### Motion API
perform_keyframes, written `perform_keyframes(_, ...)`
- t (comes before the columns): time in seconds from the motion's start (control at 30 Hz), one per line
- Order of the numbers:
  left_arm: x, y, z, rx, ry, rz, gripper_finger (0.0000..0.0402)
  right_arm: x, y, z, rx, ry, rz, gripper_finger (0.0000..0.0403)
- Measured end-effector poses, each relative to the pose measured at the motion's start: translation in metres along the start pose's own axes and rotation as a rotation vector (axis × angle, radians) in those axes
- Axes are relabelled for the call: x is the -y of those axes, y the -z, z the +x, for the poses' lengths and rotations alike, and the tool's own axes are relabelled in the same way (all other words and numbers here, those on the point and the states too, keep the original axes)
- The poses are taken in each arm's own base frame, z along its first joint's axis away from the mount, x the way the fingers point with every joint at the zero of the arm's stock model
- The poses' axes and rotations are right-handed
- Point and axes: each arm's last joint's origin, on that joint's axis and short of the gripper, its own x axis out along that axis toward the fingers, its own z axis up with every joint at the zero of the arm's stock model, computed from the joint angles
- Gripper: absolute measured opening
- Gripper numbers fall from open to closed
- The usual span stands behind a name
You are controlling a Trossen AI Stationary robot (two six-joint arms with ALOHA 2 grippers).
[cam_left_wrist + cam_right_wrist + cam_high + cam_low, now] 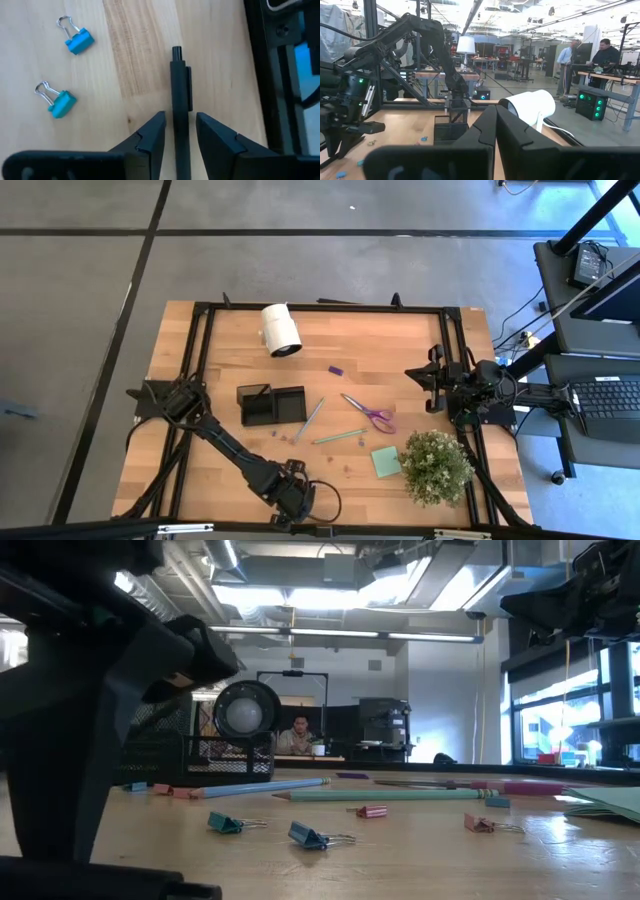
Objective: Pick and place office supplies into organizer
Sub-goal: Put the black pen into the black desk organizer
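Note:
My left gripper (180,117) is down at the table's near edge (297,498), open. Its fingers stand on either side of a dark pen (179,85) that lies flat on the wood, with narrow gaps showing on both sides. The black two-compartment organizer (272,405) sits at mid-table. Purple-handled scissors (370,415), a pale green pencil (340,437), a second slim pencil (310,418), a light green sticky-note pad (386,461) and a tiny purple piece (336,369) lie to its right. My right gripper (496,107) waits shut at the table's right side (432,377).
Two blue binder clips (77,41) (57,102) lie beside the pen; more small clips (310,836) (372,811) are scattered on the near wood. A white cylindrical lamp stands near the far edge. A bushy potted plant (437,465) stands at the near right. A black frame (200,360) rims the table.

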Motion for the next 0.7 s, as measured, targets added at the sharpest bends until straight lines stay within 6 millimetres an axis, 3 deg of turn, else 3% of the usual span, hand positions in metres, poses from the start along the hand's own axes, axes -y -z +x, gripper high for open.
perform_keyframes(0.7,-0.011,0.007,-0.002,-0.065,-0.119,-0.042,0.0094,0.0,0.0,0.0,0.0,0.0,0.0,0.0012)
